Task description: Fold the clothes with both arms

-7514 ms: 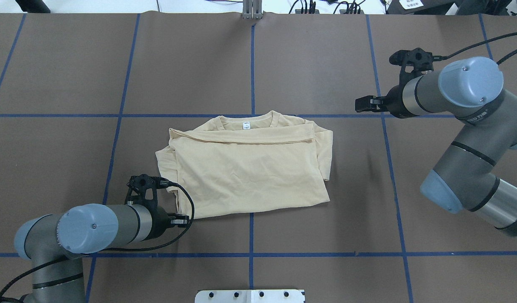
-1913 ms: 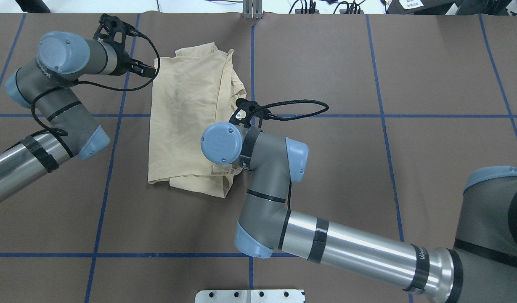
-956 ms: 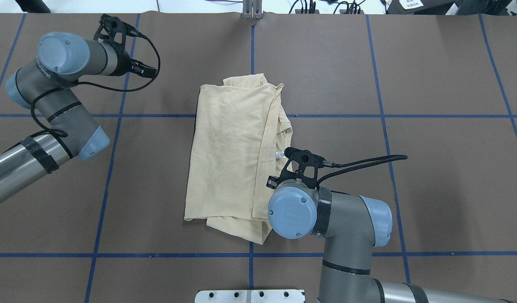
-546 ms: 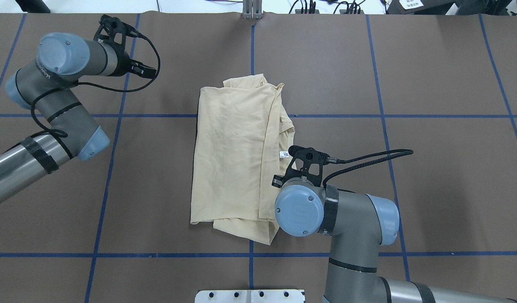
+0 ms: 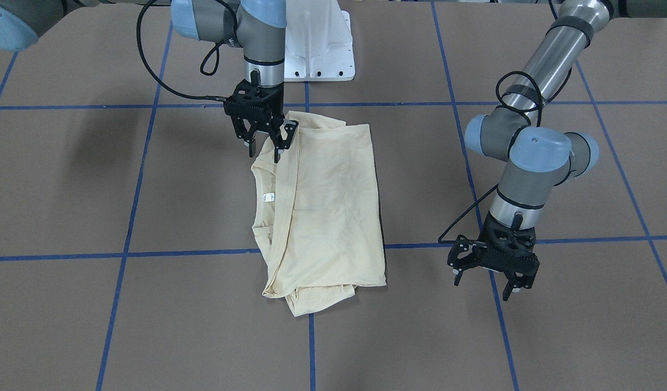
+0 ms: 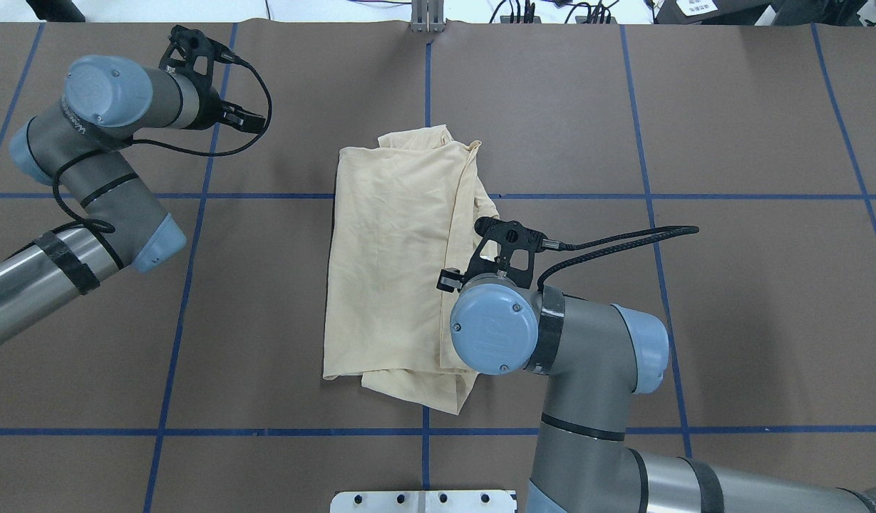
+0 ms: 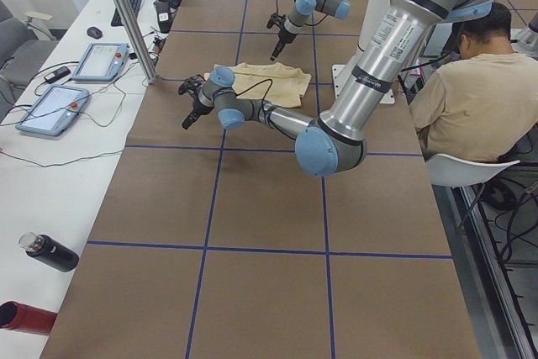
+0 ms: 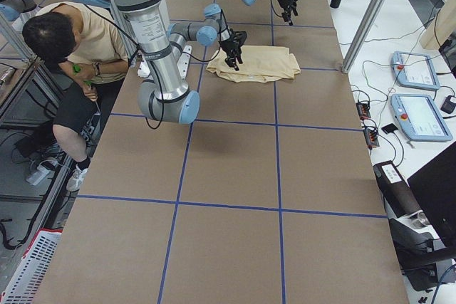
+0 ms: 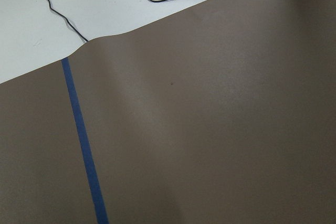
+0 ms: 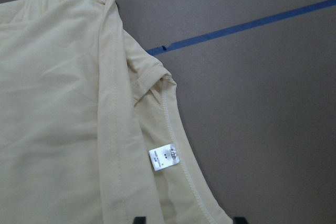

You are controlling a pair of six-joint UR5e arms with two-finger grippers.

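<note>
The pale cream-yellow shirt (image 6: 391, 263) (image 5: 333, 206) lies folded into a long strip in the middle of the brown table, and its white neck label (image 10: 164, 157) shows at the collar. My right gripper (image 5: 265, 147) (image 10: 189, 220) hangs open just above the collar edge near the shirt's end closest to the robot base. Nothing is between its fingers. In the overhead view the right wrist covers it. My left gripper (image 5: 483, 285) (image 6: 251, 121) is open and empty over bare table, well off the shirt's far corner. The left wrist view shows table, tape and a white surface with cables.
Blue tape lines (image 6: 427, 196) grid the brown table. The white pedestal base (image 5: 317, 49) stands at the robot's edge. A seated person (image 7: 471, 90) is beside the robot. Control tablets (image 7: 50, 111), cables and a metal post (image 7: 126, 14) line the far side.
The right wrist has moved a little away from the robot and leftward along the shirt's collar edge. The shirt's near end slid slightly right a second ago, then lay still. The left arm has risen and its gripper has opened.
</note>
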